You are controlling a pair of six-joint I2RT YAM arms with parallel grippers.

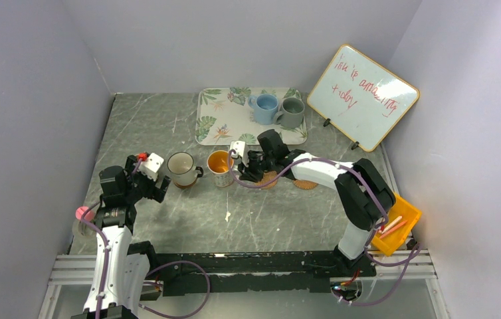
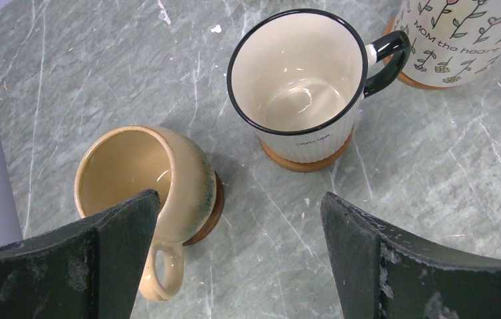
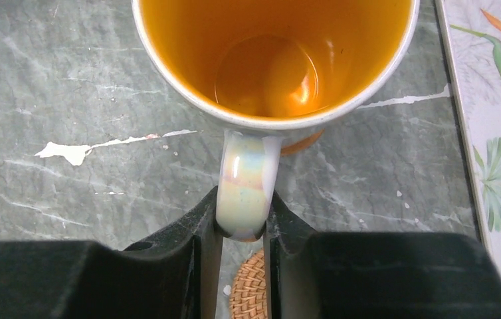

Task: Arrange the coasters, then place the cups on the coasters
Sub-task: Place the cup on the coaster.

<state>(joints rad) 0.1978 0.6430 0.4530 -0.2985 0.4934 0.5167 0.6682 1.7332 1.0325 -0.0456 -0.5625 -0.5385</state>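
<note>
My right gripper [image 3: 242,226] is shut on the handle [image 3: 248,193] of the patterned cup with the orange inside [image 3: 274,60] [image 1: 220,161]; the cup stands on a coaster [image 3: 304,141]. A woven coaster [image 3: 251,292] lies under the fingers, and another [image 1: 305,184] lies just to its right. My left gripper [image 2: 238,219] hangs open above the table, holding nothing. Below it, the tan cup [image 2: 148,176] sits on a dark coaster [image 2: 213,209]. The white cup with the dark rim [image 2: 298,73] [image 1: 181,166] sits on a brown coaster [image 2: 307,163]. A light blue cup [image 1: 264,106] and a grey-green cup [image 1: 292,111] stand on the leaf-print tray [image 1: 224,123].
A whiteboard [image 1: 364,96] with red writing leans at the back right. A yellow bin [image 1: 394,229] holding sticks sits by the right arm's base. Grey walls close in the table on three sides. The tray's edge [image 3: 494,133] runs close behind the held cup.
</note>
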